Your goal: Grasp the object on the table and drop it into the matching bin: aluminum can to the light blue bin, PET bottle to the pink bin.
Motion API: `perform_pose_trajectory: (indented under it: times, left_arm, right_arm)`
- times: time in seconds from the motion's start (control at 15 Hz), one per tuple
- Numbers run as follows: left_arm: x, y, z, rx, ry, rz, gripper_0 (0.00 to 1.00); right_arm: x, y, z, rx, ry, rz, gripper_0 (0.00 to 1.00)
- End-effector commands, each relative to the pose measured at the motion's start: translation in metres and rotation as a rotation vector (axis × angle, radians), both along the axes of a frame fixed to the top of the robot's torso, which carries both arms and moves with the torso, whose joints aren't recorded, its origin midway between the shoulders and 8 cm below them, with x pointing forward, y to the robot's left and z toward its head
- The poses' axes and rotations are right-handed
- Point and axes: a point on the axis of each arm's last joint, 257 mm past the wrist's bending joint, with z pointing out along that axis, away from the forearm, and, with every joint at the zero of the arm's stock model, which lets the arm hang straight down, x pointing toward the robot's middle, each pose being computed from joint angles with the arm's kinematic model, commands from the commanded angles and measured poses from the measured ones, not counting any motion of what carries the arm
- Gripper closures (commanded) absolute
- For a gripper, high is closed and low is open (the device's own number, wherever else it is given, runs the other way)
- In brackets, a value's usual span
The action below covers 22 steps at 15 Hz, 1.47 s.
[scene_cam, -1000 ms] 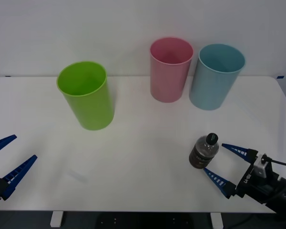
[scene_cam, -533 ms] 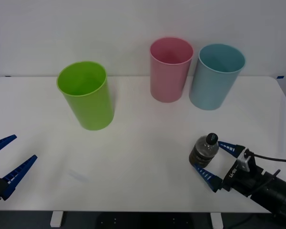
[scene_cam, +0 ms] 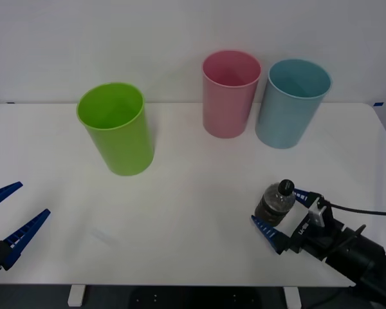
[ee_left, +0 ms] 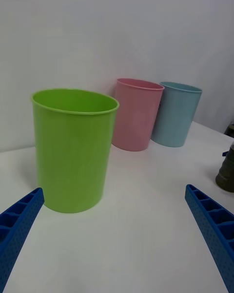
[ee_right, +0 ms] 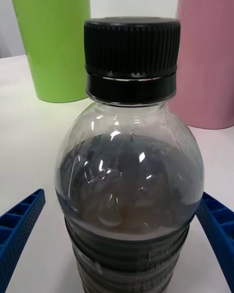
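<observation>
The bottle (scene_cam: pixel 275 205) stands upright on the desk (scene_cam: pixel 193 193) at about 4 o'clock, no label readable. The right gripper (scene_cam: pixel 278 214) straddles it, jaws open, not visibly touching. The left gripper (scene_cam: pixel 9 215) waits at 8 o'clock, jaws wide, its arm cut off.

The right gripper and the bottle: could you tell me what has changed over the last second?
The right gripper has slid forward so its open fingers now flank the PET bottle, one each side, not yet closed on it. The bottle stayed upright in place; the left gripper, the pink bin, light blue bin and green bin are unchanged.
</observation>
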Motion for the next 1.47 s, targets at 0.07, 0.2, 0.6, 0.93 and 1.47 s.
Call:
perform_pose_trajectory:
  times: [0.07,0.2,0.6,0.93,1.47]
  left_arm:
    - [0.000,0.000,0.000,0.000,0.000,0.000,0.00]
    - [0.000,0.000,0.000,0.000,0.000,0.000,0.00]
    - [0.000,0.000,0.000,0.000,0.000,0.000,0.00]
    - [0.000,0.000,0.000,0.000,0.000,0.000,0.00]
    - [0.000,0.000,0.000,0.000,0.000,0.000,0.00]
  right_arm:
    - [0.001,0.000,-0.001,-0.003,0.000,-0.005,0.00]
    - [0.002,0.001,-0.001,-0.012,-0.003,-0.002,0.50]
    - [0.005,-0.001,0.000,-0.011,-0.001,-0.011,1.00]
    - [0.008,-0.002,0.006,0.006,-0.006,-0.017,1.00]
    - [0.015,0.001,0.046,0.110,-0.004,-0.014,1.00]
